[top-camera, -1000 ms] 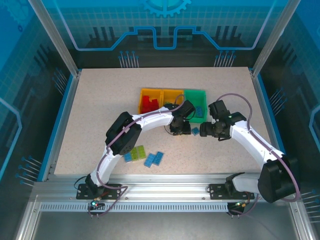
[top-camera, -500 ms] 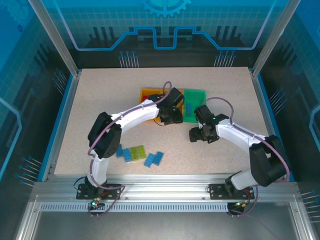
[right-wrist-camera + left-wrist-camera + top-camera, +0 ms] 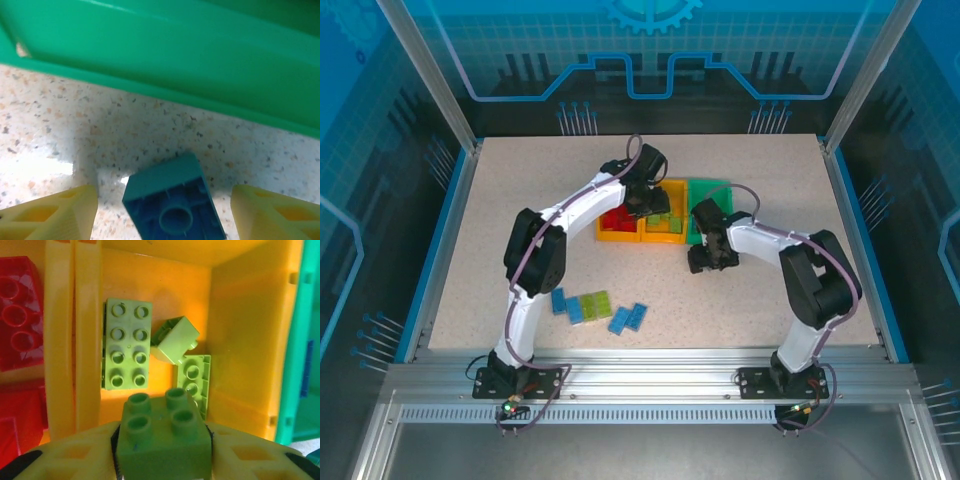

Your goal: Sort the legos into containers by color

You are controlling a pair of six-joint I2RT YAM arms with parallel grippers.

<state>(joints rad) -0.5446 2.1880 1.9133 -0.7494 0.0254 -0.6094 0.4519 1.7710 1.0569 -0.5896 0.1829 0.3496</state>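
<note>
Table [image 3: 490, 230]: speckled top that carries everything listed below.
Containers [image 3: 710, 183]: three bins joined in a row toward the back, two orange-yellow and one green.
Left bin [image 3: 617, 237]: red bricks [image 3: 17, 315] lie inside and no red shows loose on the table, so red looks sorted.
Middle bin [image 3: 240, 340]: three light green bricks [image 3: 127, 342] on its floor, one tipped on edge.
Green bin [image 3: 200, 45]: contents mostly hidden under the right arm [image 3: 770, 240]; by elimination it is probably the bin for blue.
Left gripper [image 3: 647, 200]: above the middle bin, pinching a light green brick [image 3: 162, 437] between its pads, not yet dropped.
Right gripper [image 3: 708, 258]: down at the table just in front of the green bin, fingers spread wide either side of a blue brick [image 3: 172, 205], with a gap on both sides.
Loose legos [image 3: 600, 308]: a handful near the front edge, blue and light green mixed, well apart from the bins.
Blue brick: upside down on the table, just beside the green wall.
Progress: judged past the middle. The two bricks at the grippers and the front cluster remain.
</note>
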